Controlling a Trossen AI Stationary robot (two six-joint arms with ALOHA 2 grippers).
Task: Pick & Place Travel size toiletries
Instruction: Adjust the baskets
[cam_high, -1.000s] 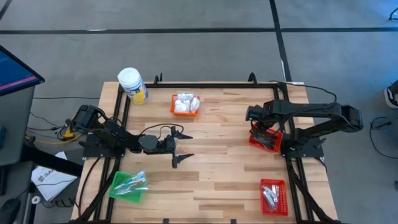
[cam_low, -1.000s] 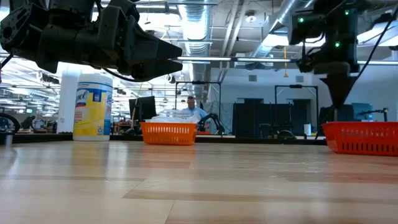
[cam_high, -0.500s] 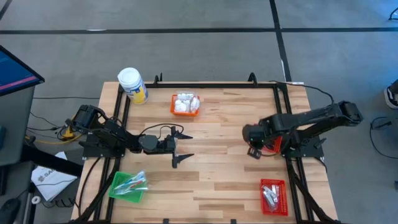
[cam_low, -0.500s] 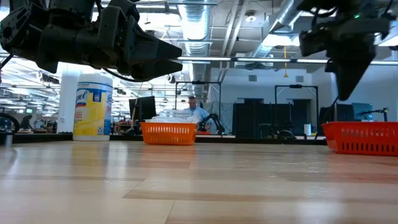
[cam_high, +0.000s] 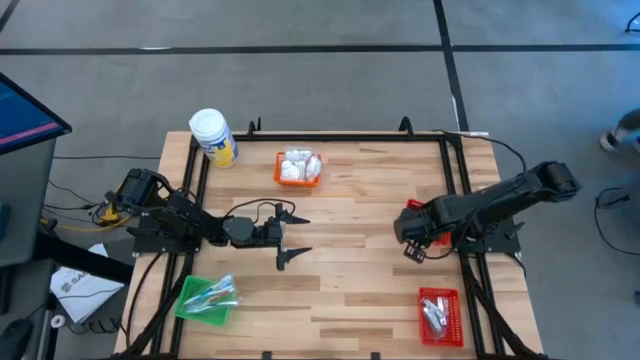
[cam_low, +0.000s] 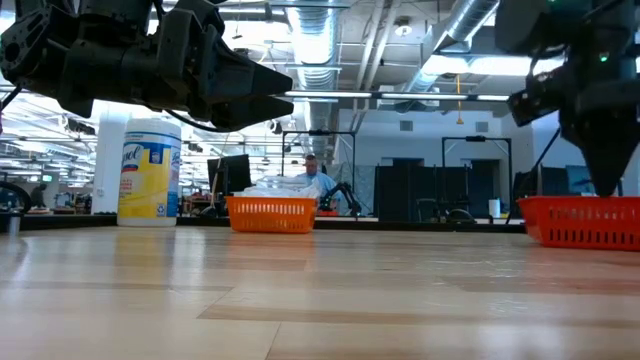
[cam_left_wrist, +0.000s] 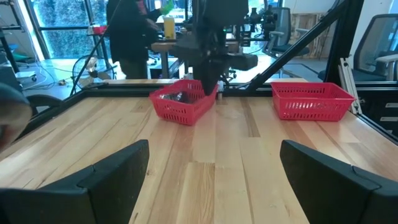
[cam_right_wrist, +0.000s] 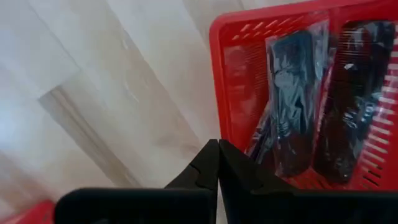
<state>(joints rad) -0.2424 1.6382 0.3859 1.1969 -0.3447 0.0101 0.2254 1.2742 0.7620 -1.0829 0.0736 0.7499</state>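
Observation:
The toiletries lie sorted in mesh baskets. White lumpy packets fill the orange basket (cam_high: 298, 167) (cam_low: 272, 213). Clear-wrapped sticks lie in the green basket (cam_high: 207, 298). Silvery sachets lie in a red basket (cam_high: 438, 312) at the near right. Dark sachets (cam_right_wrist: 298, 118) lie in a second red basket (cam_high: 415, 210) (cam_right_wrist: 230, 68). My right gripper (cam_high: 411, 243) (cam_right_wrist: 217, 149) is shut with nothing between its fingers. It points down just beside that basket's left wall, over bare wood. My left gripper (cam_high: 290, 236) (cam_left_wrist: 214, 171) hovers open left of the table's middle.
The white-lidded yellow-labelled jar (cam_high: 213, 137) (cam_low: 148, 170) stands at the far left corner. A black frame runs along the table's edges. Bare wood lies between the two grippers and toward the near edge. A person (cam_low: 308, 172) sits in the room behind the table.
My right gripper has swung from above the red basket with the dark sachets toward the table's near edge and come down a little. Its fingers tilted on the way and now point down again, and have closed. The baskets have not moved.

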